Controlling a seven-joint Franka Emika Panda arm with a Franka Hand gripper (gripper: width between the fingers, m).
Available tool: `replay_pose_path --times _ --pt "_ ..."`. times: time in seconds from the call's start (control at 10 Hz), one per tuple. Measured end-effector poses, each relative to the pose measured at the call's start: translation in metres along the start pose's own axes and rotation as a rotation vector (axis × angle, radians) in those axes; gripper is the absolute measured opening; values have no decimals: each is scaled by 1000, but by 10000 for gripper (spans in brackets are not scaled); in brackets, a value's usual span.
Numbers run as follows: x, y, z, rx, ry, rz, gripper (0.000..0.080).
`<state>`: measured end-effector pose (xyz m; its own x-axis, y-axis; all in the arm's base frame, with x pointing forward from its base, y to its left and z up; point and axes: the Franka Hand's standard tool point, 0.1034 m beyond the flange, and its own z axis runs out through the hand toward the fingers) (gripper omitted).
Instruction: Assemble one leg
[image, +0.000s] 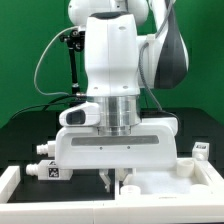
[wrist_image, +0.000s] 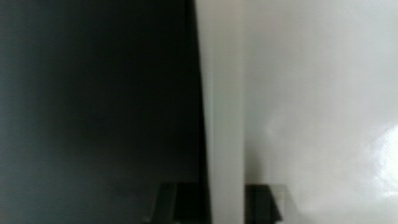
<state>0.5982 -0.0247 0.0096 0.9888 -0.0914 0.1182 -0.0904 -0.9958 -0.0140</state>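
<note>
Gripper (image: 113, 183) is lowered astride the tray (image: 186, 186) rim, perhaps to shift it; whether clamped cannot be told; a leg (image: 46, 170) is left nearby

A green backdrop (image: 25, 50) forms the rear wall of the scene. In the exterior view it is visible from 9 to 11 o'clock and from 1 to 3 o'clock. A black table top (image: 25, 135) meets its lower edge and shows at 8 o'clock and 4 o'clock. Illumination is even and diffuse, and the table top appears matte.
</note>
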Motion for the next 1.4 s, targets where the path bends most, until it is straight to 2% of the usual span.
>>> replay_pose_path --times 0.2,0.3,0.4,0.5,0.6,0.8,0.9,1.0,1.4 --pt "0 0 0 0 0 0 355" --pt "0 0 0 0 -1 0 355" --pt "0 0 0 0 -1 0 553" --pt "0 0 0 0 -1 -5 625" --pt "-1 1 -6 -1 2 -67 625" --pt "-5 12 -40 2 -8 -152 644" --pt "-5 20 -54 0 -1 -280 649" --pt "-8 26 -61 -6 3 -363 649" --pt "-8 28 -61 -11 0 -588 649"
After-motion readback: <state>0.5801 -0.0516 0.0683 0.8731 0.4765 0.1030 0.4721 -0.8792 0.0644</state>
